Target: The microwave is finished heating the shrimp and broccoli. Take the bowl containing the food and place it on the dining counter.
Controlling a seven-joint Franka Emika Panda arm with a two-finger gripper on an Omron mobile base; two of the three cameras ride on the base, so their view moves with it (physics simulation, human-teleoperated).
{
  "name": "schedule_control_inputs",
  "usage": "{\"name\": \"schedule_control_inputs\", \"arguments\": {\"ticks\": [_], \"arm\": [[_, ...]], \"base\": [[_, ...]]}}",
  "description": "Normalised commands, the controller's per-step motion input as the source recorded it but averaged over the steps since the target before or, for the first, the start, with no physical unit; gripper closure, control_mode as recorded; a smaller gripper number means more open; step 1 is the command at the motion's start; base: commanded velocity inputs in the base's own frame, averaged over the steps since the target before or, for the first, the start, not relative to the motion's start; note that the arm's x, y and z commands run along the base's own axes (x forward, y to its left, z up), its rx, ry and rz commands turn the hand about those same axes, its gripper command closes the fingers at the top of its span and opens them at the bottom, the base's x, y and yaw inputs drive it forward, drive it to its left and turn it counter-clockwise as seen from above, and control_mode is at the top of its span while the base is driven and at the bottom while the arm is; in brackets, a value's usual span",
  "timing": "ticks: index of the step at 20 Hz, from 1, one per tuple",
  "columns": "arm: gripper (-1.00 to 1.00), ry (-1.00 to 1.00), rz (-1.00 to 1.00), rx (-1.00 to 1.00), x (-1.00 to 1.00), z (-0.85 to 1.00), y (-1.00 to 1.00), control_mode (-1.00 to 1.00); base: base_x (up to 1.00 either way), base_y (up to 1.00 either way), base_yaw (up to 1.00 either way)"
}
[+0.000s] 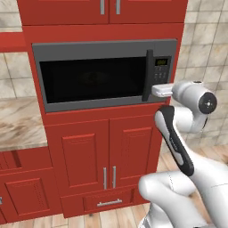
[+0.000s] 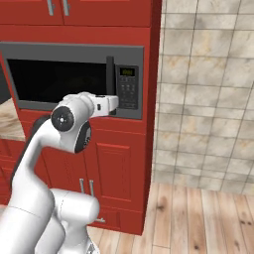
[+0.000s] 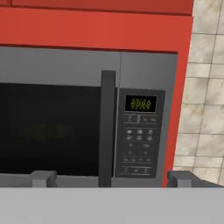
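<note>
Keep the released end effector [image 3: 111, 179] centered on the microwave [image 3: 61, 131] door handle [image 3: 107, 127], then clench and pull

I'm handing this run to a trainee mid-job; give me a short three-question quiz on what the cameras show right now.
1. True or false: the microwave door is shut.
2. The pincer is lined up with which part? A) the door handle B) the lower cabinet doors C) the tiled wall
3. Fill in: the button panel sits on the handle's ____ side in the hand view.

Key: 1 true; 2 A, with fingertips spread wide to either side of the handle's lower end; 3 right.
</note>
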Motion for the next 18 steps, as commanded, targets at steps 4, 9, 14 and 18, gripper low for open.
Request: {"name": "schedule_control_inputs", "arguments": {"ticks": [4, 9, 14, 18], "arm": [[-1.00, 0.00, 0.00, 0.00, 0.64, 0.00, 0.00, -1.00], [-1.00, 0.00, 0.00, 0.00, 0.66, 0.00, 0.00, -1.00], [-1.00, 0.02, 0.00, 0.00, 0.66, 0.00, 0.00, -1.00], [-1.00, 0.05, 0.00, 0.00, 0.58, 0.00, 0.00, -1.00]], "base": [[0.00, 0.00, 0.00], [0.00, 0.00, 0.00], [0.00, 0.00, 0.00], [0.00, 0.00, 0.00]]}}
